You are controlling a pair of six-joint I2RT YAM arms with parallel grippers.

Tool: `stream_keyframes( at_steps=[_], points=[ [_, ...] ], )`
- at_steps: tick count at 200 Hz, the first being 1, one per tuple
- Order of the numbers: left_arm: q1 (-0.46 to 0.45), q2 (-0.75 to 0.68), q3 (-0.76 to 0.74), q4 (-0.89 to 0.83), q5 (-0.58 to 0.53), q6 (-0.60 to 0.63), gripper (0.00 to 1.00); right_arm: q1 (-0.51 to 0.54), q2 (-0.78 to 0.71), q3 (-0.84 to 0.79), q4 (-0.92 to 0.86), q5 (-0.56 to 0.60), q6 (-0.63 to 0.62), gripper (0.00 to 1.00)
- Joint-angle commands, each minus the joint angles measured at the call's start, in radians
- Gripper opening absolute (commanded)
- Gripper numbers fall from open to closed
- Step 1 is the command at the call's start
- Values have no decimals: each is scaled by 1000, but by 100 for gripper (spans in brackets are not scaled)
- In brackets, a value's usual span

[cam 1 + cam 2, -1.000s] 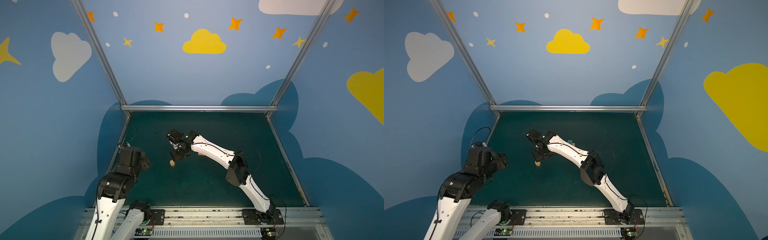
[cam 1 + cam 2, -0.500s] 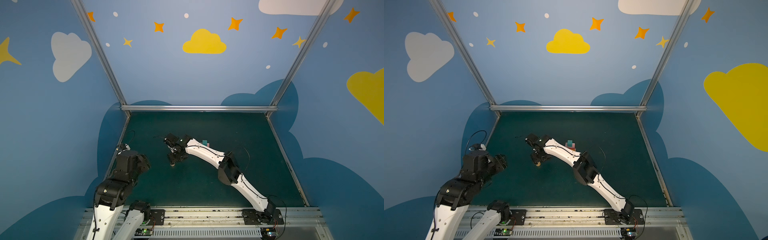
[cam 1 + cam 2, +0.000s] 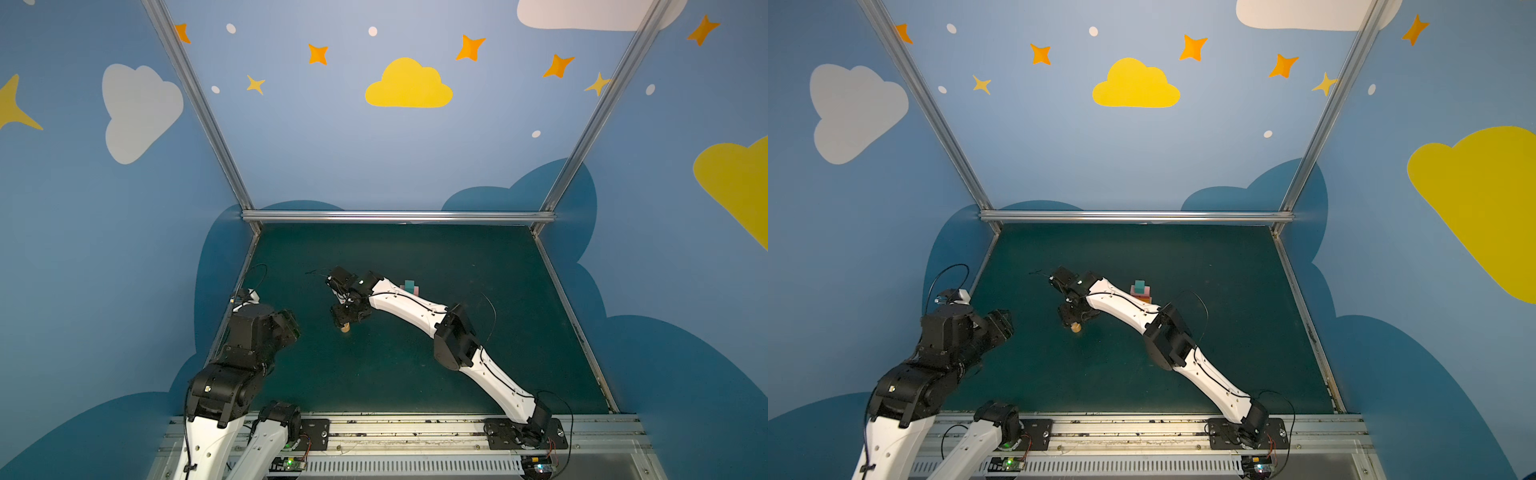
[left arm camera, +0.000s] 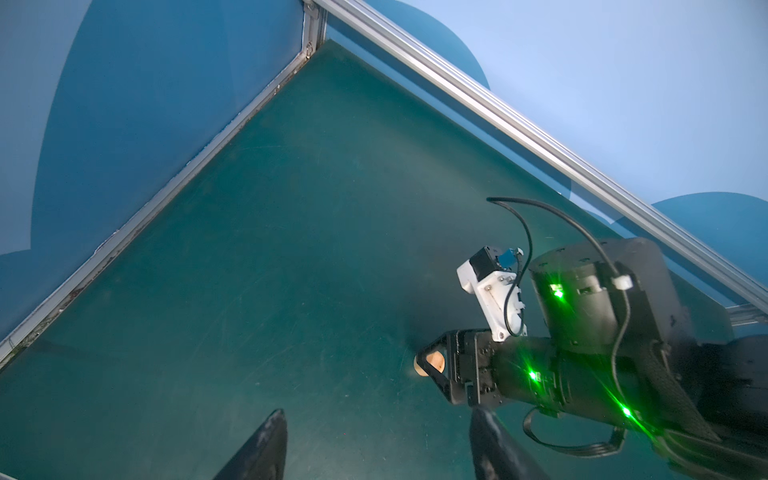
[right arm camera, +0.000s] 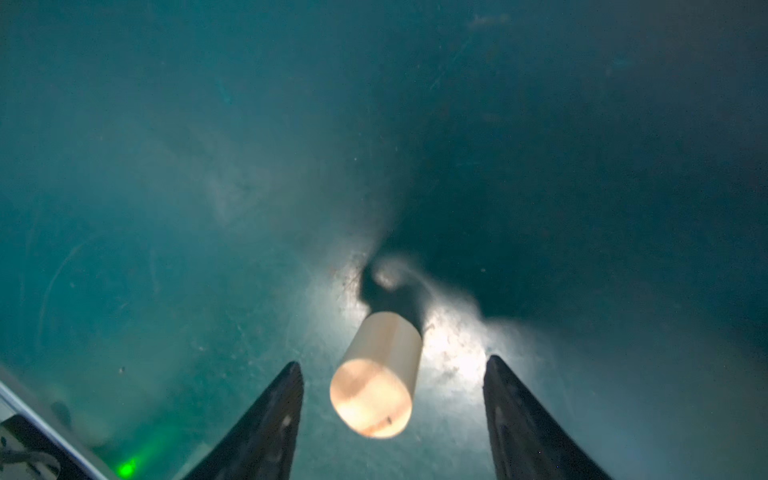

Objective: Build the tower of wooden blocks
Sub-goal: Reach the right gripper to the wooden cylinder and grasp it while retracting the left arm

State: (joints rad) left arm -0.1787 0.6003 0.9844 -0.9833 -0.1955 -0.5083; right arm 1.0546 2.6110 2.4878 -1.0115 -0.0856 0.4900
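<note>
A tan cylinder (image 3: 344,328) (image 3: 1076,328) stands upright on the green mat, left of centre. My right gripper (image 3: 347,317) (image 3: 1074,317) hangs just over it, open. In the right wrist view the cylinder (image 5: 378,374) sits between the two fingers (image 5: 274,411) with a gap on each side. The tower (image 3: 411,286) (image 3: 1140,291) stands behind the right forearm, with a teal cube (image 3: 1139,285) on top and pink and orange layers under it; its base is hidden. My left gripper (image 3: 291,328) (image 4: 378,411) is open and empty near the left edge.
The right arm (image 3: 415,307) stretches across the mat close in front of the tower. Aluminium rails (image 3: 395,216) and blue walls bound the mat at the back and sides. The left wrist view shows bare mat (image 4: 291,249) up to the far left corner.
My right gripper has come down and forward onto the cylinder, its fingers now either side of it. The left arm has drawn back a little toward the front left.
</note>
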Motion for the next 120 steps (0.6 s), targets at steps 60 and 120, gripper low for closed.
stream_keyframes(
  at_steps=[60,120],
  points=[
    [4,-3,-27,20,13,17,66,5,26,30,-16,7,14,49],
    [4,-5,-34,28,25,14,65,8,3,31,-67,42,-4,40]
  ],
)
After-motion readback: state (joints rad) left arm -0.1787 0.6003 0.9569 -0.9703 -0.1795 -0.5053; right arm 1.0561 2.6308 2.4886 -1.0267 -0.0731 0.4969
